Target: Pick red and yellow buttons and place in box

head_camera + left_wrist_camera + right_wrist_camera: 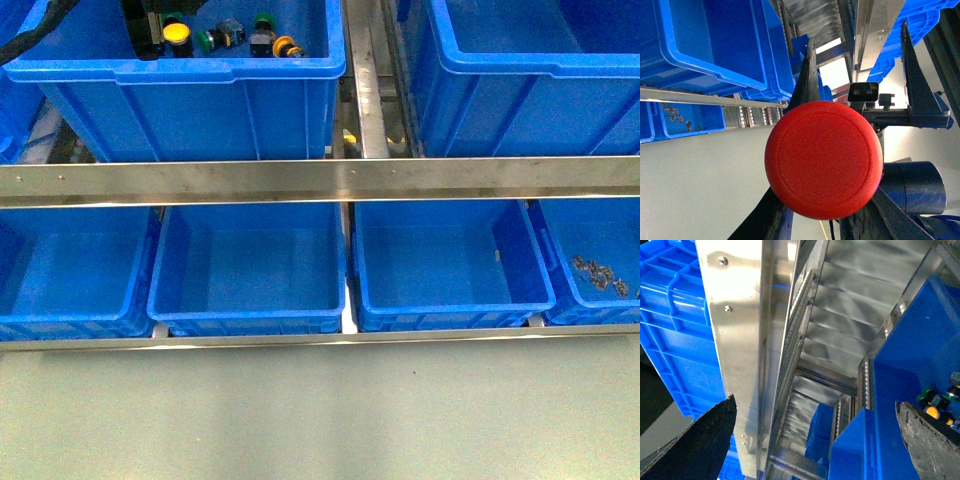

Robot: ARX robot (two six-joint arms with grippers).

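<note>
Your left claw (857, 32) has the red button (824, 160) in it. The round red cap faces the wrist camera and fills the space between the two dark fingers (807, 85), which stand close in on either side of it. The button's body and the contact itself are hidden behind the cap. Your right claw (815, 402) is spread wide with nothing between its fingers (690, 445), and its camera looks past the rack's steel frame (740, 340) at blue bins. In the front view, the yellow buttons (176, 33) lie in the upper left bin (190, 110), behind the steel rail (320, 180). One is near the left and one is further right, tipped on its side, and the green-capped buttons (264, 20) lie between them. Below the rail four blue bins sit in a row, and the rightmost bin (610, 225) holds small metal parts (600, 272).
</note>
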